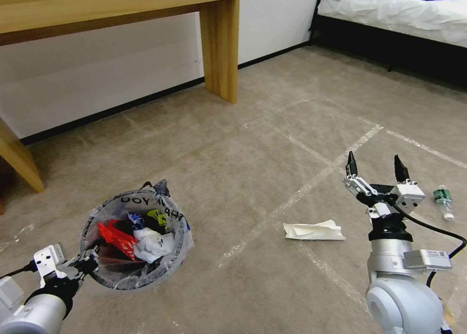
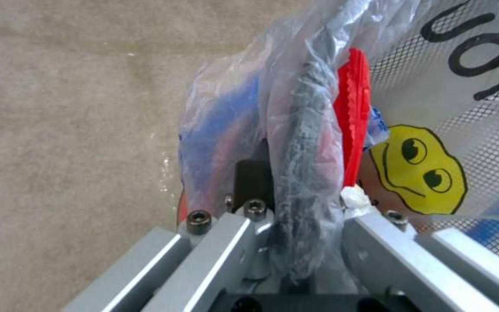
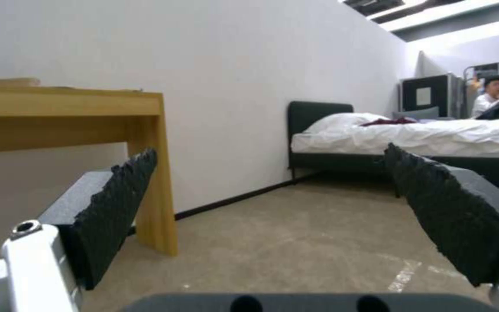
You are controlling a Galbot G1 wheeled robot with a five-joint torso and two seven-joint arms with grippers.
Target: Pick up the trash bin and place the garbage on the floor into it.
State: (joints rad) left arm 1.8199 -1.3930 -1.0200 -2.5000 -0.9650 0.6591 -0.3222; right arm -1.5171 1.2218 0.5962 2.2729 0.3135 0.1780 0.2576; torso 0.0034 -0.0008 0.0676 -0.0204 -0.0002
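While the left gripper [image 1: 80,266] clamps the near rim of the trash bin [image 1: 136,237], the bin sits low at the robot's left, over the tan carpet [image 1: 243,144]. In the left wrist view the jaws are closed on the rim, with crinkled clear liner bunched between the metal fingers [image 2: 226,242]. The bin is a small round mesh basket, so I judge it light and fairly stiff; the rim is the sound place to hold it, though the slick plastic bag [image 2: 296,86] over it could slip or tear. Black letters and a yellow cartoon face [image 2: 420,171] mark the liner. Inside lie a red crumpled wrapper [image 1: 114,237], a white tissue [image 1: 153,244] and something dark, possibly more wrappers.

The right gripper [image 1: 377,171] hangs above the floor at the robot's right with its jaws spread wide and nothing between them; its black pads [image 3: 117,208] are ridged rubber. Still on the carpet are a flat white tissue [image 1: 314,230], just left of that arm, and a small green-labelled plastic bottle [image 1: 443,202] lying on its side beyond it. The tissue looks soft and limp, best pinched at a raised fold; the bottle looks smooth, round and likely to roll, best taken across its body.

A wooden table leg [image 1: 221,47] stands well behind, and a white-sheeted bed [image 1: 389,8] farther right.
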